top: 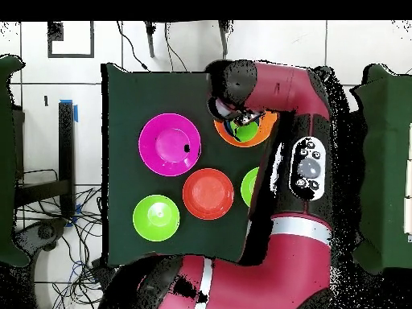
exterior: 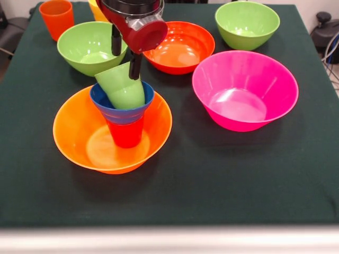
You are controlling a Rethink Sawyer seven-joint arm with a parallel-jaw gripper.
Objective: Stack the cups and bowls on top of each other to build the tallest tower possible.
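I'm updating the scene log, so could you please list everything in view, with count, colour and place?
large orange bowl: 1, orange, front left, tower base
red cup: 1, red, inside it
blue bowl: 1, blue, on the red cup
green cup: 1, light green, tilted in the blue bowl
pink bowl: 1, pink, right
red-orange bowl: 1, centre back
green bowls: 2, light green, back
orange cup: 1, back left corner
table: 1, dark green cloth
claw: 1, black, at the green cup
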